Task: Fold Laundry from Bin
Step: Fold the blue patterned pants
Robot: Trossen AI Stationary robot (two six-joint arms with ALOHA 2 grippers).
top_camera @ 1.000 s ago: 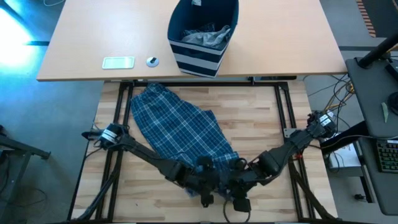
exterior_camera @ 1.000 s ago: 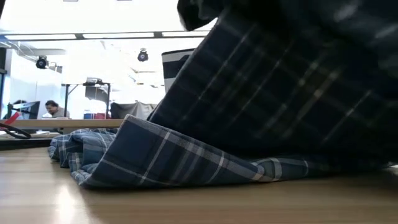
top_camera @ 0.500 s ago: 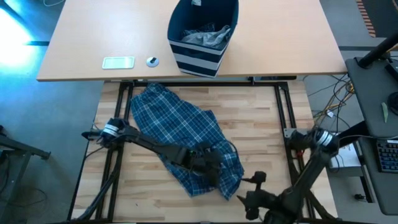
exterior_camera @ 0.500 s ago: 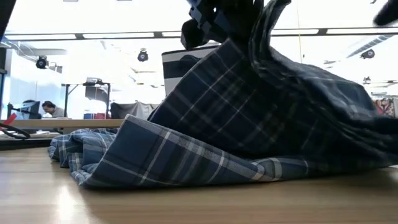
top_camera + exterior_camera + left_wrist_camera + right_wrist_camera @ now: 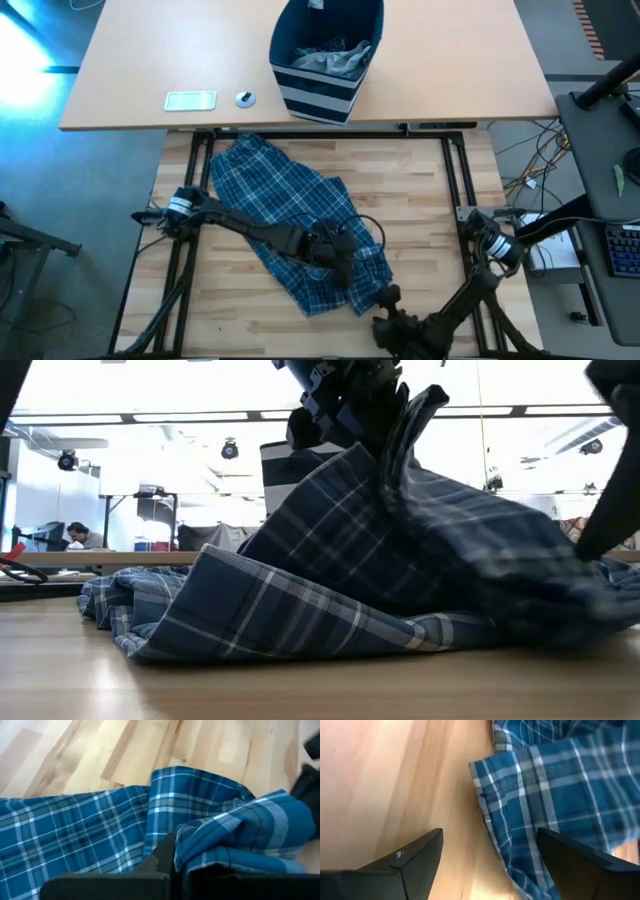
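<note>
Blue plaid trousers [image 5: 290, 215] lie spread across the wooden tabletop [image 5: 420, 200]. The left tool [image 5: 335, 252] is clamped on a raised fold. The right tool [image 5: 388, 312], fingers apart, hovers off the near edge. The bin [image 5: 325, 60] stands well apart.

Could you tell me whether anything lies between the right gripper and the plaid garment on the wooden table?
Nothing visible does. The right gripper is open over bare wooden table, just beside the edge of the plaid garment, while the left gripper holds a fold of it.
</note>
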